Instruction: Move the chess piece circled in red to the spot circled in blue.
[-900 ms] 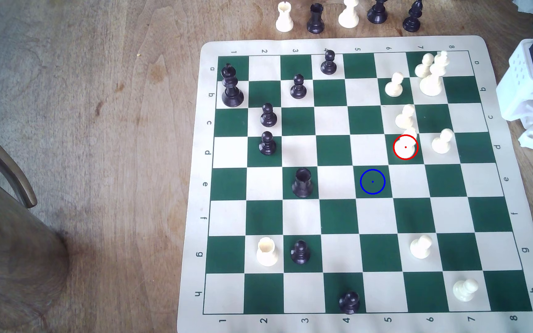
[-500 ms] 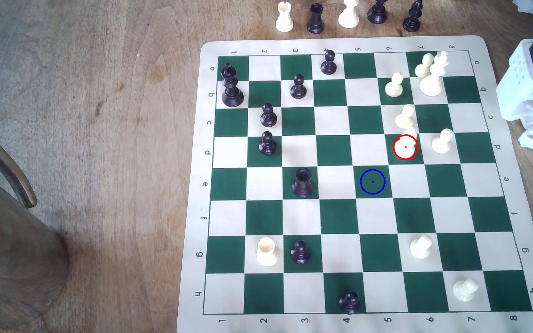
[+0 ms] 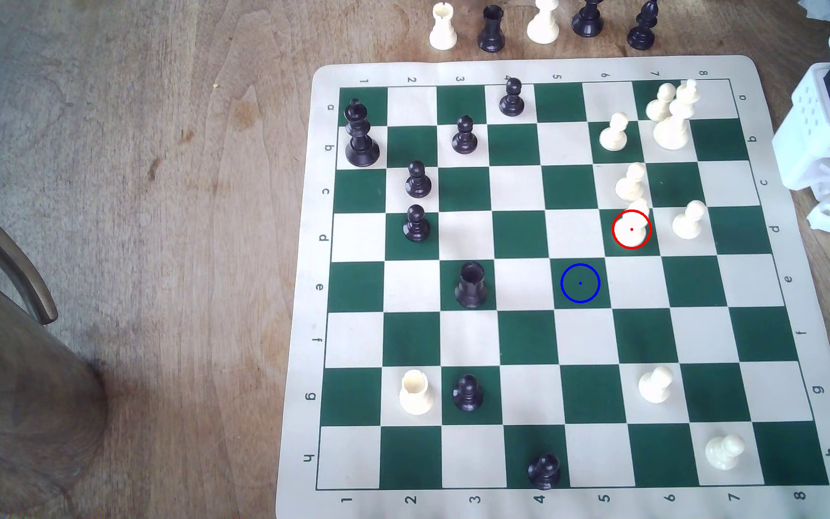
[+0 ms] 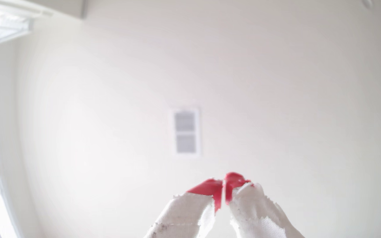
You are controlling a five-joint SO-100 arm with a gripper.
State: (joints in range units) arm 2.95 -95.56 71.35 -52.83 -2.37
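Claw (image 4: 224, 190) clenched on nothing, red tips together, aimed up at a pale ceiling (image 4: 276, 91) with a vent (image 4: 186, 132).

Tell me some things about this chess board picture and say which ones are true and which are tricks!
1. The small cream-white plastic pawn inside the red ring stands on a dark green square. True.
2. The dark green square marked with the blue ring has a black pawn on it. False: it is bare.
3. The red-tipped, cloth-wrapped gripper holds a chess piece. False: its tips are together on nothing.
4. The cup-topped white rook stands beside a black pawn. True.
5. The blue-ringed square lies to the exterior view's right of the ringed pawn. False: left and nearer.
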